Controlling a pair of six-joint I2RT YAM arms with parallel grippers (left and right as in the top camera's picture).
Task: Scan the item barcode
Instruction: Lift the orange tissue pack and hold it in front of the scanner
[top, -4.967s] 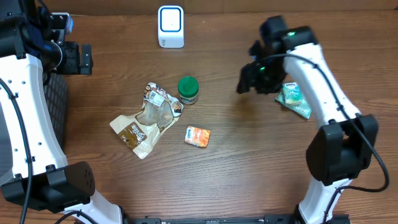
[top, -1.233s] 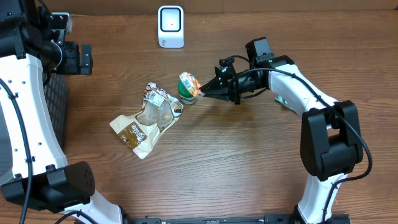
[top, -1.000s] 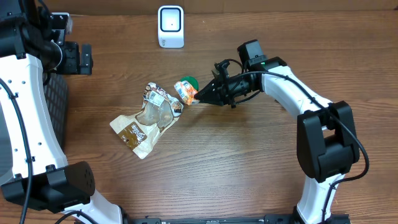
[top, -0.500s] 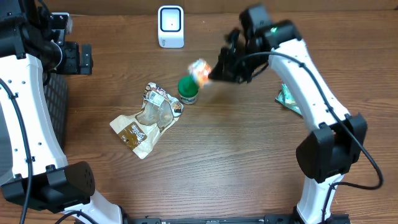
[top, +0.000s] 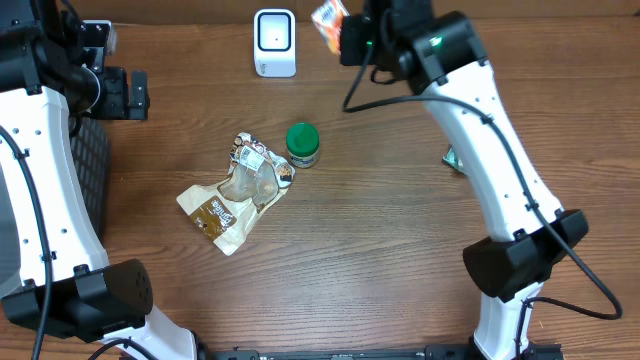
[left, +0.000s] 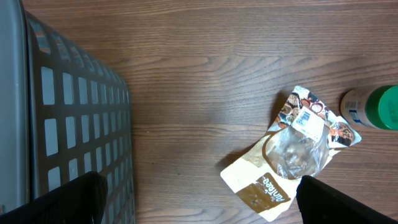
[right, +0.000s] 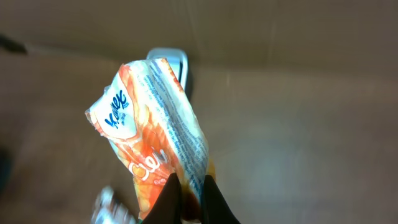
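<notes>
My right gripper (top: 345, 30) is shut on an orange and white tissue pack (top: 328, 20), held in the air at the table's far edge, just right of the white barcode scanner (top: 274, 42). In the right wrist view the tissue pack (right: 152, 118) stands up from the pinching fingertips (right: 168, 199), with the scanner (right: 177, 62) behind its top. My left gripper (left: 199, 199) is open high over the table's left side, holding nothing; only its dark fingertips (left: 68, 199) show at the bottom corners of the left wrist view.
A green-lidded jar (top: 302, 144) and a brown and white snack pouch (top: 235, 190) lie mid-table. A teal packet (top: 452, 156) peeks out behind the right arm. A dark mesh basket (left: 68, 137) sits at the left edge.
The right arm has lifted the tissue pack from beside the green-lidded jar and carried it up and back to the right of the scanner. The left arm has not moved.
</notes>
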